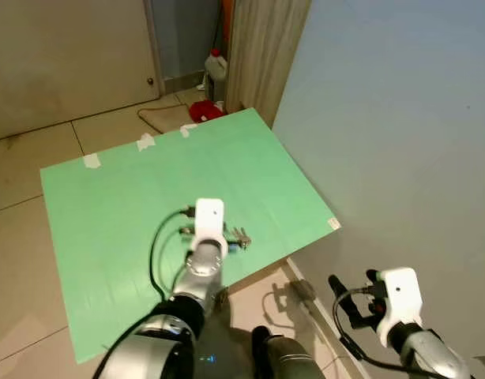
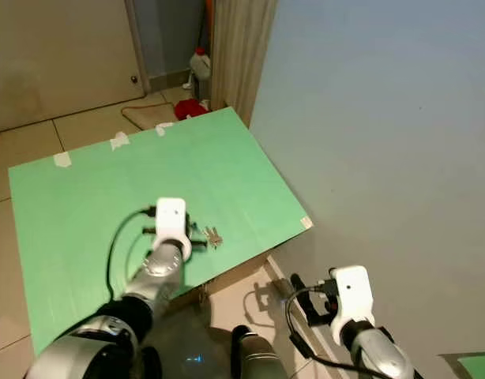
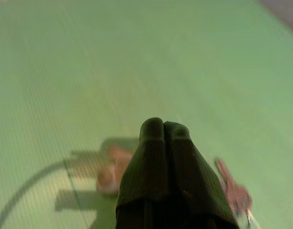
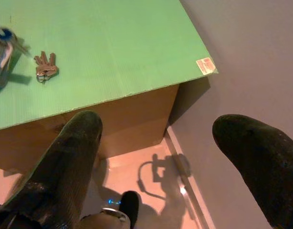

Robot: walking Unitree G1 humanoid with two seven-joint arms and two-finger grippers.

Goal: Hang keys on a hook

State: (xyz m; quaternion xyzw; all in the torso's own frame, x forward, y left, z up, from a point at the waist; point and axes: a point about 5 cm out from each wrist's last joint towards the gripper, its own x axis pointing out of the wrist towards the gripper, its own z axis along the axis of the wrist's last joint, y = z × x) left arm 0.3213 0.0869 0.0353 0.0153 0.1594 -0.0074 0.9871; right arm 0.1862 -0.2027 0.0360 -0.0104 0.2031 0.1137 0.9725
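Green board on tiled floor by wall; keys beside left hand, pinched on another bunch; right hand wide.

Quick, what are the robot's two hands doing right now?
Left gripper: shut, holding a bunch of keys, above the green board beside the other keys.
Right gripper: open, empty.

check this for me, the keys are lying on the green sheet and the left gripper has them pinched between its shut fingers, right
Not quite. The keys do lie on the green sheet, but the left gripper is holding another bunch. Its fingers are shut on that bunch, hovering above the sheet, with the other keys lying loose beside them. The left wrist view shows this.
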